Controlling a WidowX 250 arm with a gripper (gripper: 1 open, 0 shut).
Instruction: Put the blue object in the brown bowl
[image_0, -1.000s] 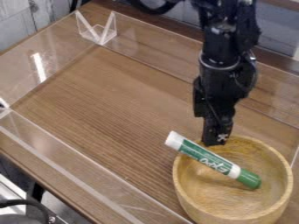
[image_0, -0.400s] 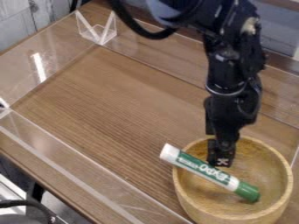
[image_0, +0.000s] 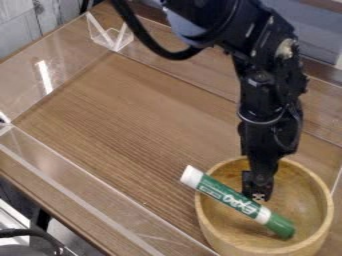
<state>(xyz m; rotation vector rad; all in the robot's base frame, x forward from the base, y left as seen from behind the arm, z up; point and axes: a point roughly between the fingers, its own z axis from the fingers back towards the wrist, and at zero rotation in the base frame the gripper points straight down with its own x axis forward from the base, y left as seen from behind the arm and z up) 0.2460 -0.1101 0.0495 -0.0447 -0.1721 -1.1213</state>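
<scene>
If needing to grip the blue object (image_0: 238, 202), lying inside the brown bowl (image_0: 211, 235) and over its rim, pinch gently at mid-length; probably light, stiff, slightly slippery. Cannot tell opening or closure of the gripper (image_0: 255, 188).

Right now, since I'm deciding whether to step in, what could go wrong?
The tube leans on the bowl with its white end over the rim, so a nudge might tip it out. The gripper hangs close by, over the bowl, and could knock the tube or catch the rim.
</scene>
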